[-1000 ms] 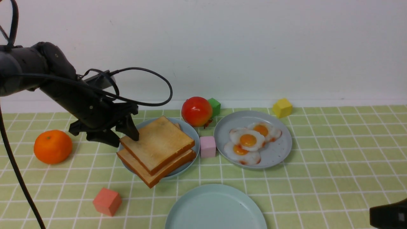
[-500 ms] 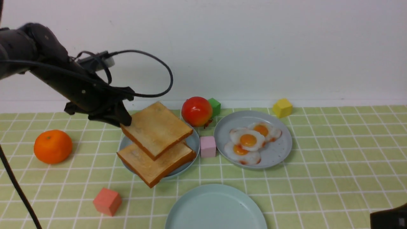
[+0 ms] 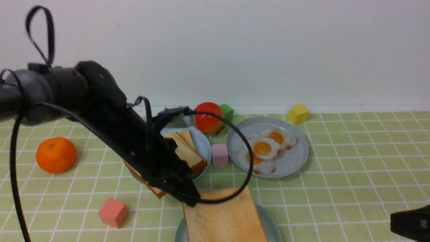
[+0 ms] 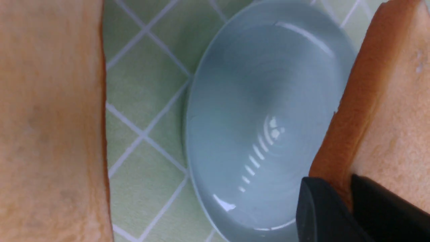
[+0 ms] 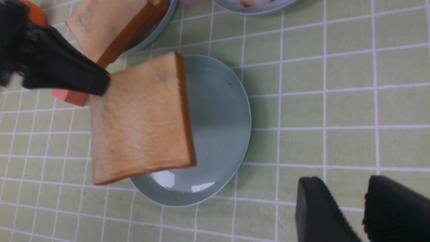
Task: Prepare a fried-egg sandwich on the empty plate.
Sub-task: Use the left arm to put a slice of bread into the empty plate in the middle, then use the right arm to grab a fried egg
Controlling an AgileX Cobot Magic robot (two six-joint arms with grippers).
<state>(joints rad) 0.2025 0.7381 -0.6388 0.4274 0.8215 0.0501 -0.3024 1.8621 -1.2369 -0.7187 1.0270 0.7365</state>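
LEFT ARM BRINGS TOAST OVER THE PLATE. The left gripper (image 3: 190, 201) is clenched on one corner of a toast slice (image 3: 223, 218), which we see held tilted above the plate (image 3: 271, 227). Our left wrist view supplies what the front view cannot: the slice's brown crust pinched between two black fingers (image 4: 322, 211), with the plate's glossy, bare middle below. From the front the bread hides nearly all of the plate and only slivers of rim show. The right wrist view, looking down, leaves about half the plate uncovered.

The right gripper (image 5: 364, 215) hangs right of the plate, well apart from it, jaws parted with only the tablecloth (image 5: 336, 101) between them. The front view catches just its dark edge.

Beyond the plate and to its left, more toast slices (image 3: 186, 153) lie stacked on a light blue plate (image 3: 205, 148). Beyond it to the right, three fried eggs (image 3: 263, 148) rest on a greyer plate (image 3: 292, 164), seen whole only from the front. A pink cube (image 3: 219, 154) sits between those two plates. Farther beyond the plate stand a red fruit (image 3: 210, 124), a green cube (image 3: 228, 111) and a yellow cube (image 3: 298, 114). To the plate's left we find a salmon cube (image 3: 113, 212) and, farther off, an orange (image 3: 55, 154).
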